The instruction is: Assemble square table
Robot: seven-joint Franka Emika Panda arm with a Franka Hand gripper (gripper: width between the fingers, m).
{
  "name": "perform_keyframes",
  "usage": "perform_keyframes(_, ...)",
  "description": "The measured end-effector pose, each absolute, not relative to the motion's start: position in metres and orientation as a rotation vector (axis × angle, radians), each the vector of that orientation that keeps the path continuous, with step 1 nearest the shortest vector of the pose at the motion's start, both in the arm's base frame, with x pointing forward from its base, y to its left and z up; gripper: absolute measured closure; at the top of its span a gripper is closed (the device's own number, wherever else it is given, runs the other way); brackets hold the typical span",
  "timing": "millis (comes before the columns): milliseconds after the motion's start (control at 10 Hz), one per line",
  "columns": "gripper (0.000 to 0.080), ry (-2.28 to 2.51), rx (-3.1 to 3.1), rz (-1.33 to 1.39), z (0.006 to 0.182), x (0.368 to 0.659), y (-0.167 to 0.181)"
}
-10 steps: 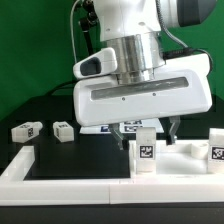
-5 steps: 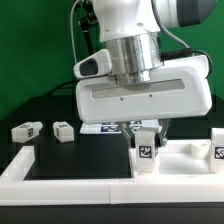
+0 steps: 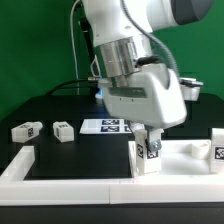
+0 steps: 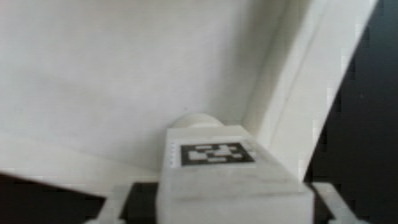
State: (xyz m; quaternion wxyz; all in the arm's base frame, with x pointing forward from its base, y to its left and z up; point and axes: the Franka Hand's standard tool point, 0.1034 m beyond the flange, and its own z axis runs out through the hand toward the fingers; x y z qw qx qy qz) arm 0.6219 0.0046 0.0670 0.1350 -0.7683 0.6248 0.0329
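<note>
Whereas a moment ago the pincer [image 3: 151,138] hung squarely over the upright leg [image 3: 148,157] with its jaws apart, it now has them drawn in against the leg's two sides. The wrist has also swung round, so the broad white body above faces off at an angle. In the wrist view the leg [image 4: 217,160], tag uppermost, fills the gap between the jaws, so I read this as a grip on the leg. It stands at the tabletop [image 3: 185,162] corner on the exterior view's left, though its seat there is hidden. Grip followed by twist suggests the leg is being screwed home. A spare leg [image 3: 25,130] and a second spare leg [image 3: 63,130] lie on the bench [image 3: 70,152] well apart from the tabletop. A fourth leg [image 3: 216,152] stands at the tabletop's opposite end.
</note>
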Motion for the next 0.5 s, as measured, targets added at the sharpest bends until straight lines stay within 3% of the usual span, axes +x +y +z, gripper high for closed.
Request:
perform_keyframes(300, 0.0509, 1.931, -2.089, 0.126, 0.0664, 0.6220, 0.0052)
perform_keyframes(400, 0.0377, 1.886, -2.131, 0.117, 0.0663, 0.6219, 0.0056)
perform_keyframes(500, 0.0377, 1.731, -2.290, 0.081, 0.0661, 0.6212, 0.0069)
